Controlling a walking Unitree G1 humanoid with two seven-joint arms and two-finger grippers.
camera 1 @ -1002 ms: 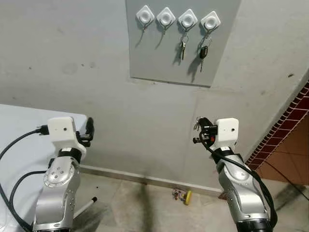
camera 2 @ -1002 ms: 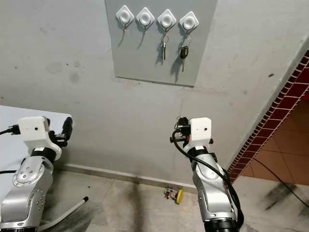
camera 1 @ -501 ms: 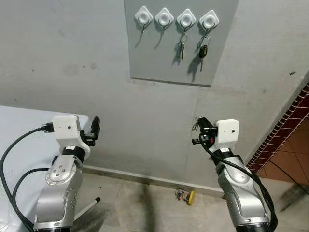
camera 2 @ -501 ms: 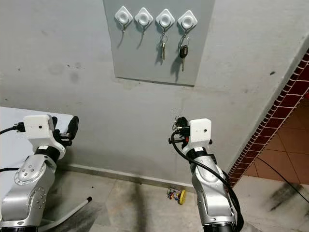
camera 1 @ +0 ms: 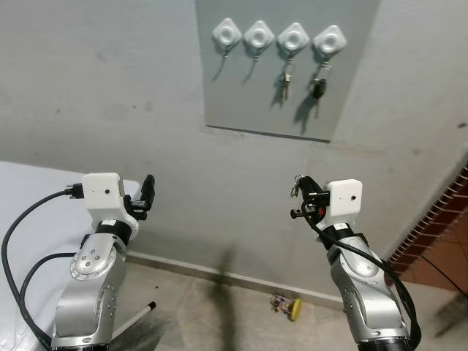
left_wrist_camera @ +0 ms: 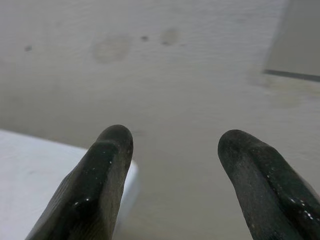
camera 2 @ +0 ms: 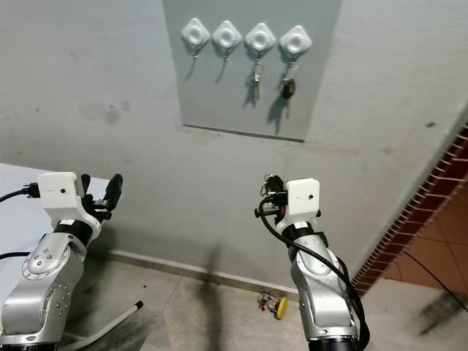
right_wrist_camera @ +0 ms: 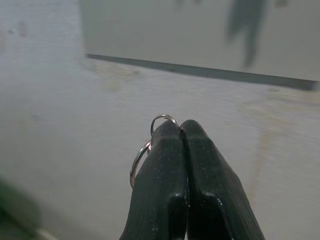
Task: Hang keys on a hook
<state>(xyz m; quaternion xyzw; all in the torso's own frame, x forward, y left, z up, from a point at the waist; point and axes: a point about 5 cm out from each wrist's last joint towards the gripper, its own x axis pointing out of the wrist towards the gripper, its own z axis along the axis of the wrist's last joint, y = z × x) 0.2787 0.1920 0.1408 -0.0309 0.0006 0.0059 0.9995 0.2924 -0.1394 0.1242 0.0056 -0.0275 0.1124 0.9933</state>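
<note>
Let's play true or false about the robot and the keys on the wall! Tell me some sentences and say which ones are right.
1. All four hooks already hold keys. False: only the two rightmost do; the two leftmost are free.
2. The right gripper is shut on a key ring. True.
3. The left gripper is holding a key. False: its fingers are open with nothing between them.
4. A small yellow thing lies on the floor by the wall. True.

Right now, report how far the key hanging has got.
Done: two hooks on the grey board already carry keys, the third hook and the fourth hook. In hand: the right gripper is shut on a key ring, well below the board. Left: raise it to an empty hook. The left gripper is open.
</note>
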